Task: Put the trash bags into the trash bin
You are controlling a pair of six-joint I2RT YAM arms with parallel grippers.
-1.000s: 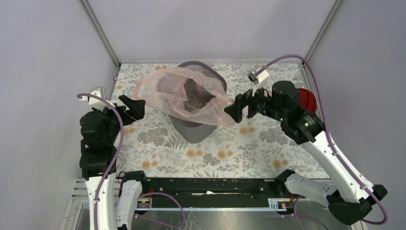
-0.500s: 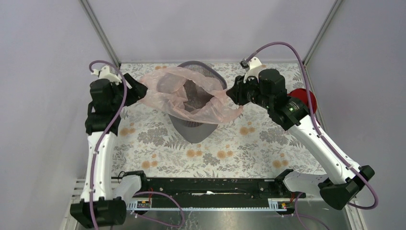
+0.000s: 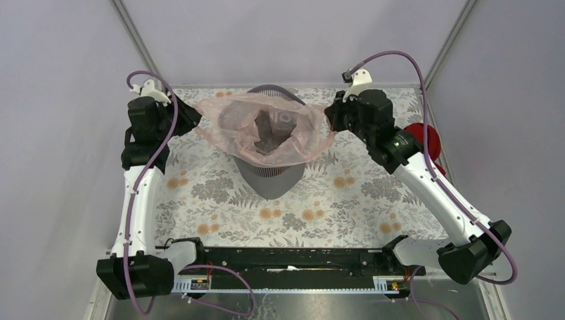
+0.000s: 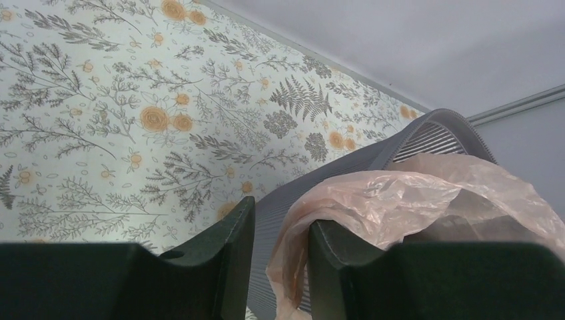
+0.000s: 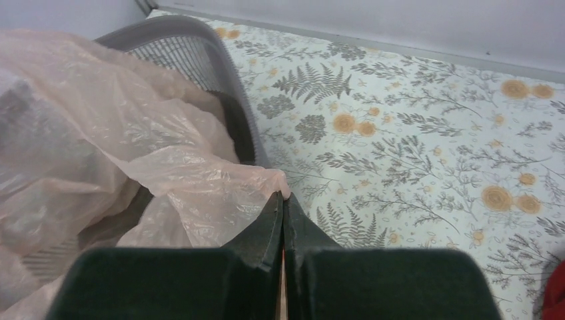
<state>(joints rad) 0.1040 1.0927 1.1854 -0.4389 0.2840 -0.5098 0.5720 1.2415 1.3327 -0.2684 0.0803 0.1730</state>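
Bag point(image 3: 266, 130): pale-pink, filmy, wrinkled; spread over the bin point(image 3: 270, 180) mouth, mid far edge.
Print point(image 3: 288, 120): faint white, unreadable.
Left claw point(image 4: 280, 223): jaws apart, film between.
Right claw point(image 5: 282, 201): pinching the bag's corner.

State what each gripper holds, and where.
Right gripper pinches the pink bag at its right edge. Left gripper straddles the left edge, jaws apart, not gripping.

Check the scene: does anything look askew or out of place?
The trash bag lies askew over the trash bin, sagging in at the middle while its near edge hangs outside the rim. The right end effector pinches one corner; the left end effector is open at the other.
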